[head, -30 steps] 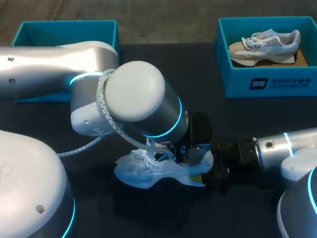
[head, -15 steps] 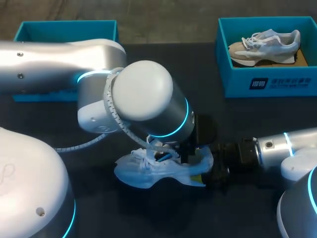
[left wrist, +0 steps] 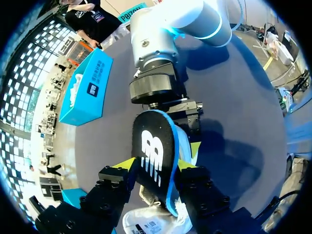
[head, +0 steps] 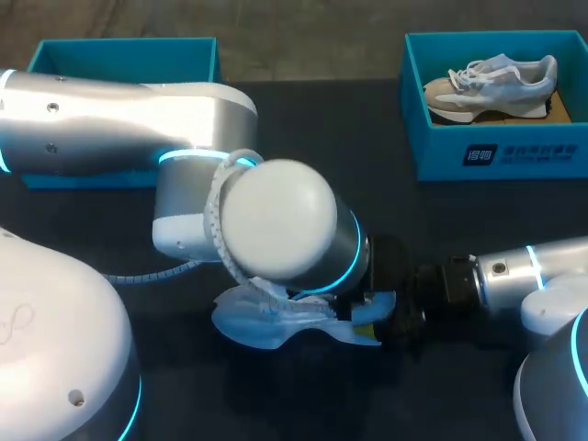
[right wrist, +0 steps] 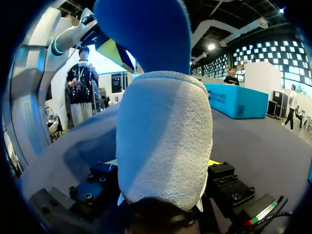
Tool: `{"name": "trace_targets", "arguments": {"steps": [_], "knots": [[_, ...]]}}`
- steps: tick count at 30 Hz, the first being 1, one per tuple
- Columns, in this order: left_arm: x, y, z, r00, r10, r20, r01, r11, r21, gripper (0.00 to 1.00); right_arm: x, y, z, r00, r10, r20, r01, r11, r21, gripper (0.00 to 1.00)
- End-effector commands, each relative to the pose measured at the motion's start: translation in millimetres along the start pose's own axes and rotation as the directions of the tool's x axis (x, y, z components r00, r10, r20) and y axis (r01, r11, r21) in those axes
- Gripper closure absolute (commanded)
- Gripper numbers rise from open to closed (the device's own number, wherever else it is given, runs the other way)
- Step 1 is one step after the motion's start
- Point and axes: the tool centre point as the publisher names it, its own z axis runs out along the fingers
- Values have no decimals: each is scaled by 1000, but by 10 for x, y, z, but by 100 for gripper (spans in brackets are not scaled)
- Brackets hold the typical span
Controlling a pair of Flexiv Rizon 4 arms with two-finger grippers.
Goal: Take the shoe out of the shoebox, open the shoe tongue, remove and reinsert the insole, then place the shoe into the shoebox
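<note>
The white shoe (head: pixel 276 322) stands upright near the middle of the table's (head: pixel 367 147) front edge, toe toward the left edge and heel toward the right. Much of it is hidden in the head view by the left arm (head: pixel 276 216), which comes in from the left edge and bends down over it.

In the left wrist view the insole (left wrist: pixel 151 141), black on its face with a blue rim, stands up out of the shoe (left wrist: pixel 151 222). It sits between the two yellow-tipped fingers of the left gripper (left wrist: pixel 156 168). Both fingers press it from opposite sides, so the left gripper is clamped on the insole.

The right arm (head: pixel 542 271) reaches in low from the right edge to the heel. In the right wrist view the padded grey-white heel (right wrist: pixel 165 141) fills the gap between the fingers of the right gripper (right wrist: pixel 163 165). The fingers bear on it from both sides, so this gripper is closed on the shoe. The blue underside of the insole (right wrist: pixel 146 29) rises above the heel. The left wrist view shows the right gripper (left wrist: pixel 190 112) just beyond the insole, at the shoe's far end.

The left shoebox (head: pixel 119 55), teal, sits at the table's back left corner, well apart from the shoe. The right shoebox (head: pixel 496 147) sits at the back right corner and holds a second shoe (head: pixel 491 83), pale with white laces, lying on its side.
</note>
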Motion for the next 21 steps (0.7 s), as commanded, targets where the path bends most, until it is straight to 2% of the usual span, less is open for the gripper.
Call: {"name": "trace_targets", "arguments": {"steps": [1, 21], "knots": [[61, 7, -24, 999, 2, 48, -2, 1000, -7, 53, 9, -5, 0, 1000, 1, 1, -1, 1000, 4, 100], [180, 96, 29, 987, 75, 140, -77, 997, 5, 51, 9, -5, 0, 1000, 1, 1, -1, 1000, 4, 100]]}}
